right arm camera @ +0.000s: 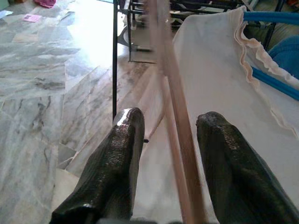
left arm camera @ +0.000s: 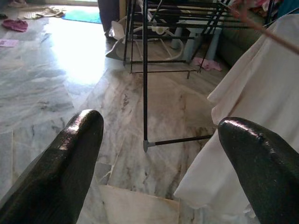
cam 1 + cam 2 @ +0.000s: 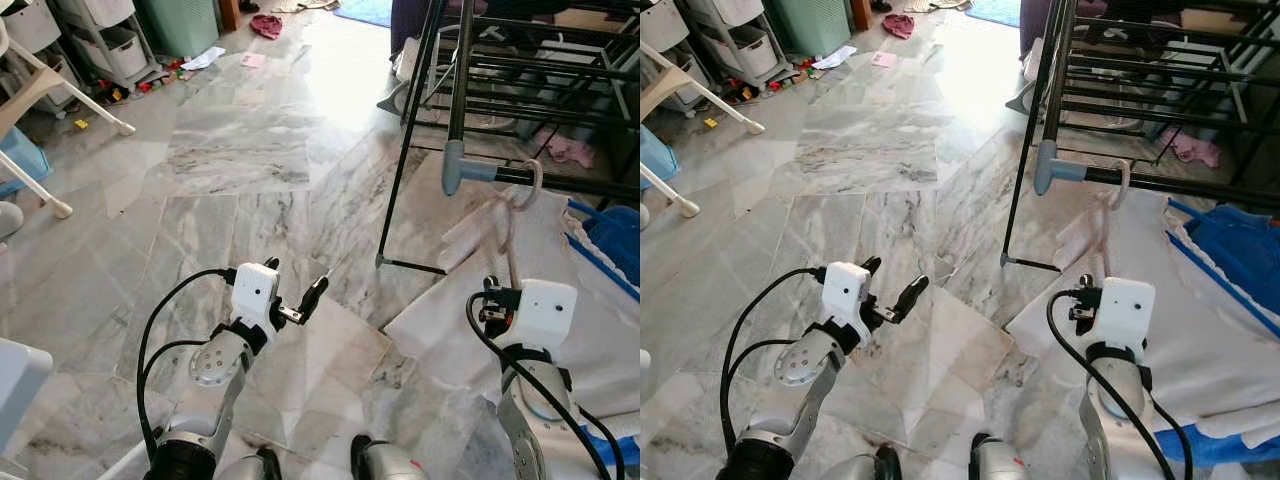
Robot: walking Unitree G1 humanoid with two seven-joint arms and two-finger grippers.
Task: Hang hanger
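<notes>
Right wrist view had the right gripper (image 1: pixel 163 140) part-open w/ the hanger (image 1: pixel 175 135) stem between its fingers, hook over the rack rail (image 3: pixel 1160 182) just ahead. Risk: letting go early, hook slips. Left gripper (image 3: pixel 297 290) wide open, empty. Count: 1 hanger, 1 rack, 1 white cloth (image 3: pixel 1200 300).

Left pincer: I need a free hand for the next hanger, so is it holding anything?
No, the left pincer is open with bare marble floor between its fingers.
</notes>
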